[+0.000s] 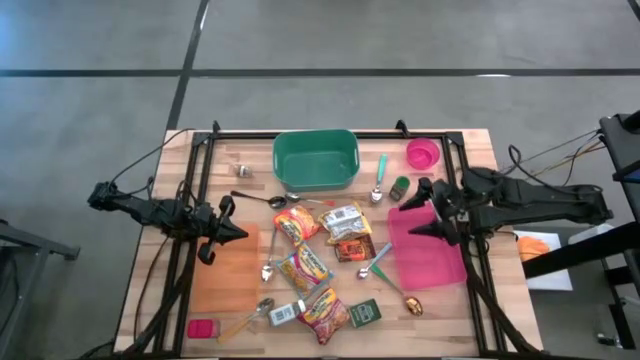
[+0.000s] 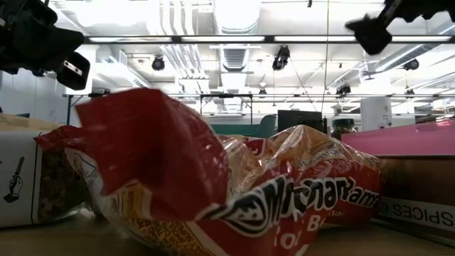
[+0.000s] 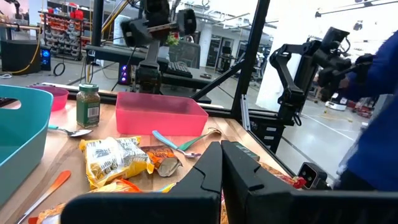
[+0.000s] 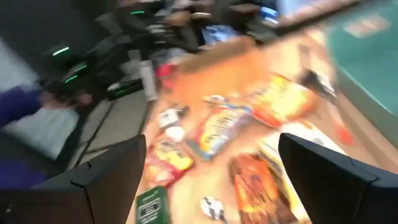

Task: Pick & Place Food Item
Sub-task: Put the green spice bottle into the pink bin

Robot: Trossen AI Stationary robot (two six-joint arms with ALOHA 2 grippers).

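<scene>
Several food packets lie flat on the middle of the wooden table: red-and-yellow noodle packets [image 1: 296,224] [image 1: 305,268] [image 1: 325,313], a silver-and-yellow packet [image 1: 345,219] [image 3: 115,160] and a brown packet [image 1: 355,248]. The low view is filled by one red noodle packet [image 2: 213,192]. My left gripper [image 1: 238,232] [image 3: 221,163] is shut and empty, level above the orange board [image 1: 225,275], left of the packets. My right gripper [image 1: 412,215] [image 4: 211,180] is open and empty, raised over the pink tray's [image 1: 428,255] left edge, facing the packets.
A green bin [image 1: 315,158] and a pink cup [image 1: 422,153] stand at the far side. Spoons [image 1: 378,190] [image 1: 268,270], a spice jar [image 1: 400,188], a green box [image 1: 365,313] and a white-labelled spice bottle [image 1: 283,313] lie among the packets. A black frame [image 1: 200,160] rims the table.
</scene>
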